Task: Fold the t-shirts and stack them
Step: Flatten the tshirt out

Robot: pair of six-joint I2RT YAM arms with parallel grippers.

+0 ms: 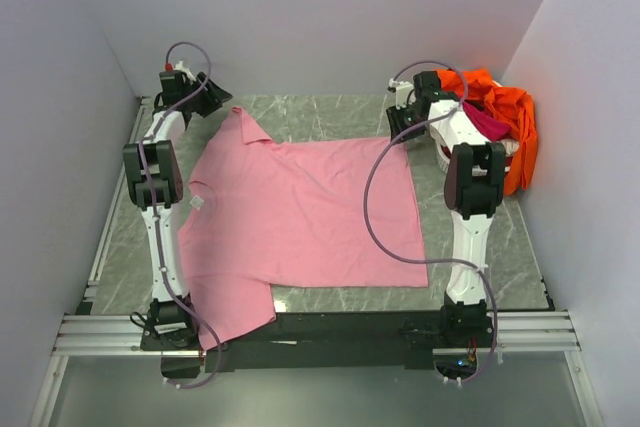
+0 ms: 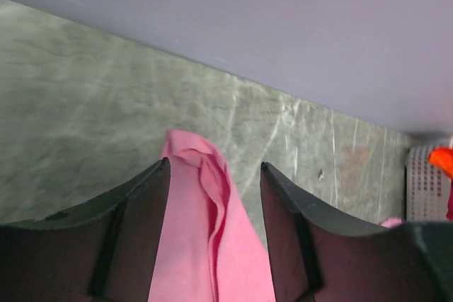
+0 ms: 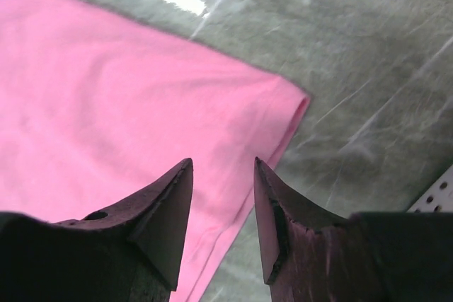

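One pink t-shirt [image 1: 310,207], fold beyond left gripper [image 2: 214,163] fingers [image 2: 134,231], edge beneath right gripper [image 3: 223,160]

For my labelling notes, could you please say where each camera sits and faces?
Top external: above, behind the bases, looking down on the table, left arm, right arm, pink shirt, orange shirt.
Left wrist: looks past the open left gripper toward the far wall, pink cloth beyond its fingers.
Right wrist: looks down past the open right gripper at the shirt's corner.
Shared: the pink shirt.
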